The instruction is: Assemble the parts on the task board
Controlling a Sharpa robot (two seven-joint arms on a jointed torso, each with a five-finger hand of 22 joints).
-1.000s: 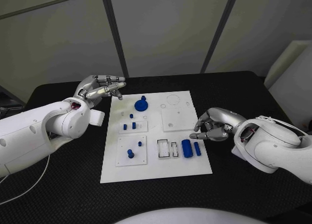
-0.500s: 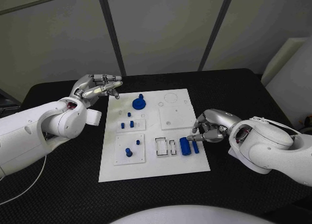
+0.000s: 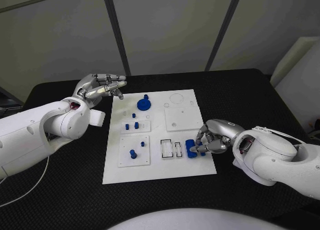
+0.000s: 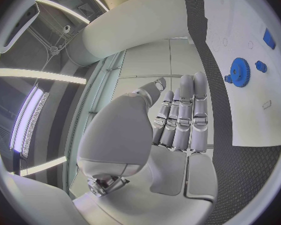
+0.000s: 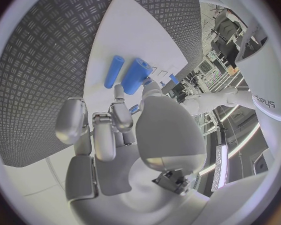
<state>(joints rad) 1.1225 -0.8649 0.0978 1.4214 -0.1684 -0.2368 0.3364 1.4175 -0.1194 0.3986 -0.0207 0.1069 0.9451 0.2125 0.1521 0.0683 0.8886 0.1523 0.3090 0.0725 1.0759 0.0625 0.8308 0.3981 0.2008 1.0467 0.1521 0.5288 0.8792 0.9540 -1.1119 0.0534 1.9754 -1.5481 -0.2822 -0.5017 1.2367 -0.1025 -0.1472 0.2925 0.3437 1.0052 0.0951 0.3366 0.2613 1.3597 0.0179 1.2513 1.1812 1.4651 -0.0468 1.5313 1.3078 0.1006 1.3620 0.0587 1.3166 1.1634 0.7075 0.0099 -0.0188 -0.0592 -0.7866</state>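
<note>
Left hand (image 3: pixel 101 86): at board's 11 o'clock, above bench (image 3: pixel 257 91), fingers loosely curled, holding nothing.
Right hand (image 3: pixel 214 139): at board's 4 o'clock, fingertips touching thick cylinder (image 3: pixel 191 148); grasp unclear.
Board (image 3: pixel 160 167): mid-bench; thin cylinder (image 5: pixel 113 71) beside the thick.

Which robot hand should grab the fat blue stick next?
Probably the right robot hand: its fingertips already sit at the fat blue stick near the task board edge. The left robot hand hovers at the far corner.

Matt white task board (image 3: pixel 160 167), glossy blue plastic parts (image 3: pixel 191 148) (table (image 3: pixel 257 91) ribbed black).
</note>
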